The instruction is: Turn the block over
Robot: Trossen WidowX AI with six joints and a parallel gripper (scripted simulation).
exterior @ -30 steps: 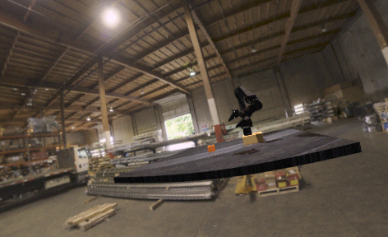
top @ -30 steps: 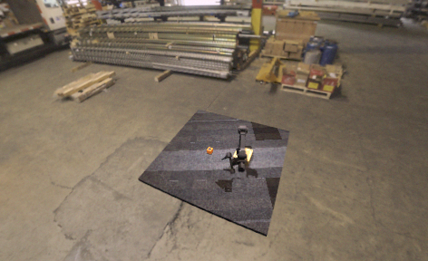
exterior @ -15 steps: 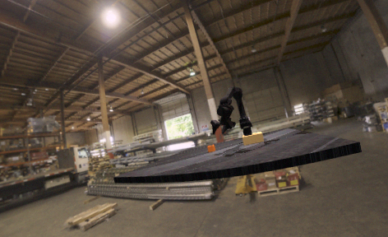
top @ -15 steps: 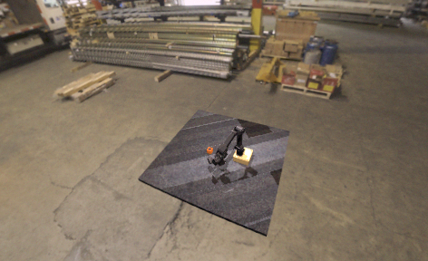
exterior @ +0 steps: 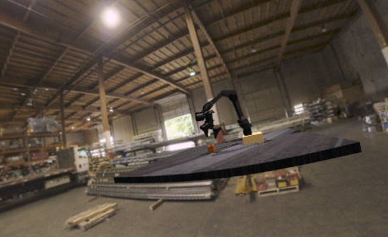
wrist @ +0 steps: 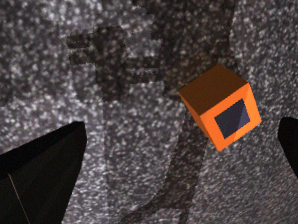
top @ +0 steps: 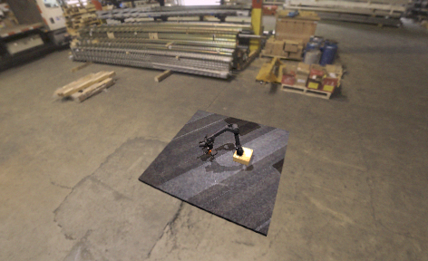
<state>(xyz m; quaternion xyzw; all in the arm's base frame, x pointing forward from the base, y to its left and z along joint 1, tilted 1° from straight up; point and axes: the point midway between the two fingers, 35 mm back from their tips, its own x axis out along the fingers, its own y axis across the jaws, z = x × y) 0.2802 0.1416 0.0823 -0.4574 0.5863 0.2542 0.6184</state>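
Observation:
The block (top: 209,151) (exterior: 211,148) (wrist: 225,112) is a small orange cube resting on the dark table (top: 249,199) (exterior: 271,156). Its marked side, with a dark square, faces up; a shaded brown side shows beside it in the wrist view. My gripper (top: 207,146) (exterior: 211,132) (wrist: 185,129) is open and empty, above the block with a gap between them. In the wrist view the block lies between the lines of the two fingers, nearer the right one. In the top view the gripper partly hides the block.
The arm stands on a yellow base box (top: 242,156) (exterior: 253,139), to the right of the block in the top and exterior views. The arm's shadow falls on the table around the block. The table's front edge shows dark in the exterior view. Warehouse racks and pallets stand far beyond the table.

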